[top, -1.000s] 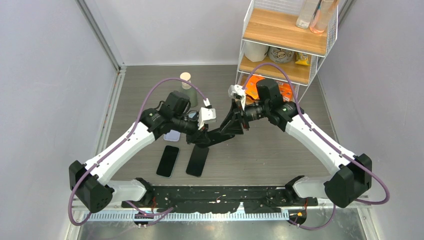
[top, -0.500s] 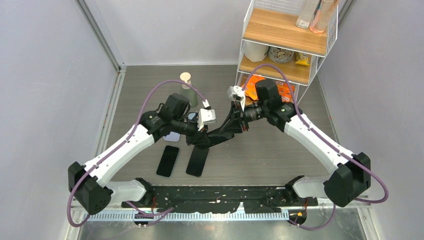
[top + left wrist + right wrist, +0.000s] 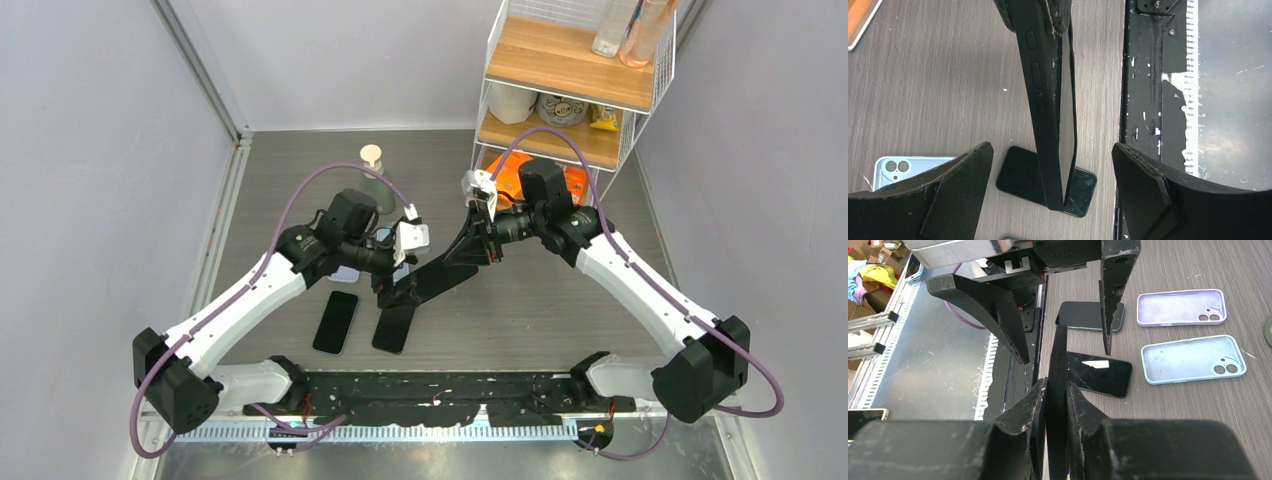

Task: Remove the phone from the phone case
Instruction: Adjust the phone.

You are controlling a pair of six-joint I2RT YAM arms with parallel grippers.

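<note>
The black phone case (image 3: 435,278) hangs edge-on above the table, and my right gripper (image 3: 480,246) is shut on its far end. In the right wrist view the right gripper (image 3: 1057,385) pinches the case (image 3: 1058,355) between both fingers. My left gripper (image 3: 1052,147) is open and straddles the near end of the case (image 3: 1040,100) without touching it. Button bumps run down the case's side. A thin black strip (image 3: 1074,100) stands apart from its right side, leaving a gap. I cannot tell whether the strip is the phone or the case rim.
Two bare black phones (image 3: 335,322) (image 3: 395,326) lie near the front edge under the case. A lavender case (image 3: 1181,307) and a light blue case (image 3: 1193,359) lie empty behind them. A bottle (image 3: 372,176) stands at the back and a wire shelf rack (image 3: 570,95) at the back right.
My left gripper has opened wide and let go of the case's near end. The right gripper has closed on the case and shifted slightly to the right.
</note>
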